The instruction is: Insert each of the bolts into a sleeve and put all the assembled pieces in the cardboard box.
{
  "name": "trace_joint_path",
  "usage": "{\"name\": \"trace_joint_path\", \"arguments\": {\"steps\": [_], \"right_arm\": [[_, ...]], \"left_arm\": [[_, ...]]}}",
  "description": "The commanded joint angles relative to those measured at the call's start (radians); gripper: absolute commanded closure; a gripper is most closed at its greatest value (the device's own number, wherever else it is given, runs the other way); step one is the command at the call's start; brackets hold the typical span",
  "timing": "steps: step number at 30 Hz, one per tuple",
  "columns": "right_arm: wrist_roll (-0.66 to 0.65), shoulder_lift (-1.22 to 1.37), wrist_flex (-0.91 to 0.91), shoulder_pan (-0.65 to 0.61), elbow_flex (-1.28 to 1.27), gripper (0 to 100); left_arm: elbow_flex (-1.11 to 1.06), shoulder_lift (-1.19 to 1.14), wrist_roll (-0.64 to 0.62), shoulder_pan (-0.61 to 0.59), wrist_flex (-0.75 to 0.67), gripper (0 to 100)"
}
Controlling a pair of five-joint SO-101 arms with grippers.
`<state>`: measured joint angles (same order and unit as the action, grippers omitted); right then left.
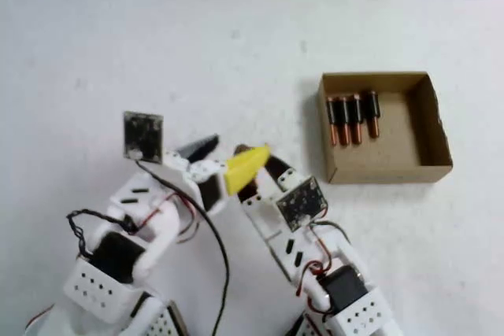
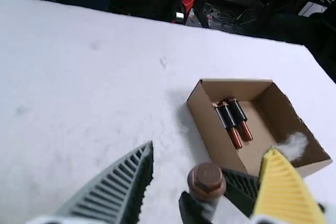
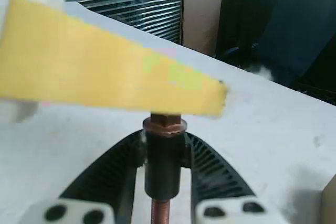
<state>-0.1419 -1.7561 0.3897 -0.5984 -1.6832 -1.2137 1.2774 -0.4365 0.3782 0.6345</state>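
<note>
The right tool (image 3: pixel 164 140) is pinching a black sleeve (image 3: pixel 163 169) between its two black fingers. A copper bolt (image 3: pixel 164 123) runs through the sleeve, with its hex head seated on one end and the shank sticking out of the other.

The left tool (image 1: pixel 240 144) is spread wide. In the left wrist view its ribbed grey finger (image 2: pixel 118 187) stands on one side of the bolt head (image 2: pixel 206 178) and its yellow finger (image 2: pixel 281 187) on the other. From the right wrist, the yellow finger (image 3: pixel 110 77) crosses just over the bolt head; I cannot tell whether the two touch. From above, both tools meet near the middle of the tabletop (image 1: pixel 157 45), close to the near-left corner of the cardboard box (image 1: pixel 378 169).

The box sits open-topped to the right of the tools, with its near wall just beside the right arm's wrist. Four assembled pieces (image 1: pixel 353 118) lie side by side in the left part of the box, black sleeves toward the far wall and copper ends pointing to the near wall. To their right the box floor shows bare brown cardboard up to the right wall.

White tabletop runs broad to the left of the box and back to the far edge, where the dark room begins. There is also a strip of it between the box and the right edge.
</note>
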Motion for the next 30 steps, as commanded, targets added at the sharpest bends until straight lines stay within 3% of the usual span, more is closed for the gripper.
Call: {"name": "trace_joint_path", "arguments": {"steps": [1,6,11,18,21,30], "right_arm": [[0.002,-0.007,0.001,0.004,-0.008,98.1],[0.002,-0.007,0.002,0.005,-0.008,98.1],[0.002,-0.007,0.002,0.005,-0.008,98.1],[0.002,-0.013,0.036,0.004,-0.008,98.1],[0.002,-0.013,0.036,0.004,-0.008,98.1],[0.002,-0.012,0.036,0.004,-0.008,98.1]], "left_arm": [[0.011,0.010,0.038,-0.025,-0.089,67],[0.037,0.010,0.141,-0.035,-0.123,67],[0.189,0.010,0.147,-0.128,0.017,69],[0.434,0.010,0.296,-0.251,0.279,99],[0.483,0.010,0.344,-0.278,0.364,94],[0.559,0.010,0.361,-0.317,0.644,98]]}}
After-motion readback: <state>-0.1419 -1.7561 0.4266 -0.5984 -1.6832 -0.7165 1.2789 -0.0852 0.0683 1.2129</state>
